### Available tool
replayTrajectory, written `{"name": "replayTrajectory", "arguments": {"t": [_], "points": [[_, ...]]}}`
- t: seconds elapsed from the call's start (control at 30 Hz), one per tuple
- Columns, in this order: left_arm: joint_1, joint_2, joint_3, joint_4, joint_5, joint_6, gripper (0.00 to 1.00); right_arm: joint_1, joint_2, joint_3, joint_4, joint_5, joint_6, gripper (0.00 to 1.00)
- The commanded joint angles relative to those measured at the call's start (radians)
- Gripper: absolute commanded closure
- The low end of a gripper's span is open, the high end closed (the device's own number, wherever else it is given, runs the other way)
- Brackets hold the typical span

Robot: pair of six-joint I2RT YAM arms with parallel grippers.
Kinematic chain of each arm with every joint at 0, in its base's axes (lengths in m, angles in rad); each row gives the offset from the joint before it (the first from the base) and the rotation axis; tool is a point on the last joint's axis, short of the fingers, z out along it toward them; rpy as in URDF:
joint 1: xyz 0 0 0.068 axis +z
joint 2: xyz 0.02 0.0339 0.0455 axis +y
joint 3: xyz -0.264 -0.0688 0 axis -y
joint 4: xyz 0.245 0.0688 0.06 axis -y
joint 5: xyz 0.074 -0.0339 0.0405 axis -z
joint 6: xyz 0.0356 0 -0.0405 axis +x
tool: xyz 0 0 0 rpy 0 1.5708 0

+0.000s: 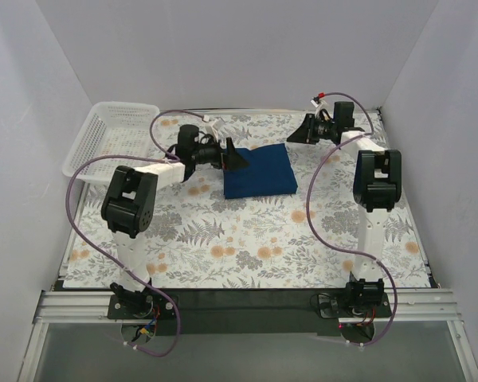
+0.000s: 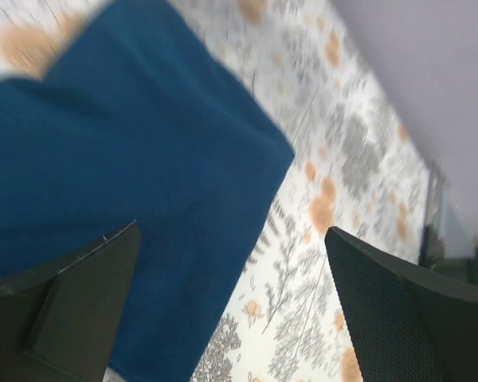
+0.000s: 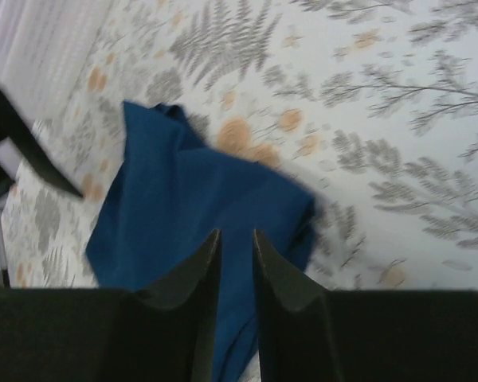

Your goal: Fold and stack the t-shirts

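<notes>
Listing left to right, four entries on one floral-print tabletop [image 1: 247,239].

1. Basket [image 1: 84,151], white plastic lattice. It stands at the far-left corner, left of and behind the left claw, well apart from it.

2. Left claw [image 1: 237,157] [image 2: 233,231]. The jaws are spread wide with nothing between them. In the wrist view one jaw hangs over blue cloth and the other over bare tabletop. The claw is held above the cloth and does not touch it.

3. T-shirt [image 1: 260,171] [image 2: 103,143] [image 3: 183,199], dark navy and folded to a rough rectangle. It lies flat on the tabletop. Its left edge is just beside and partly under the left claw, and its far-right corner is near the right claw. From the right wrist, one far corner looks rumpled.

4. Right claw [image 1: 301,133] [image 3: 235,236]. The jaws stand only a narrow slit apart and grip nothing. The t-shirt lies ahead of and below it, to its left, without contact.
</notes>
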Motion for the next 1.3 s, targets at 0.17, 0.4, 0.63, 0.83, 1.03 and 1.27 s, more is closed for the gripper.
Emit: {"name": "replayTrajectory", "arguments": {"t": [0.17, 0.4, 0.63, 0.83, 1.03, 1.27], "points": [[0.11, 0.117, 0.229, 0.077, 0.091, -0.217, 0.03, 0.025, -0.313, -0.42, 0.034, -0.358, -0.16, 0.75], [0.11, 0.238, 0.307, 0.139, 0.108, -0.304, 0.09, 0.041, -0.276, -0.484, 0.028, -0.418, -0.142, 0.79], [0.11, 0.292, 0.341, 0.115, 0.102, -0.311, 0.1, 0.051, -0.215, -0.468, -0.061, -0.363, -0.156, 0.82], [0.111, 0.364, 0.422, 0.015, 0.036, -0.286, 0.1, 0.051, -0.133, -0.418, -0.201, -0.308, -0.223, 0.82], [0.119, 0.43, 0.494, -0.043, 0.008, -0.291, 0.1, 0.05, -0.1, -0.409, -0.273, -0.207, -0.252, 0.85], [0.124, 0.465, 0.551, -0.084, -0.036, -0.292, 0.1, 0.05, -0.104, -0.385, -0.327, -0.212, -0.32, 0.82]]}}
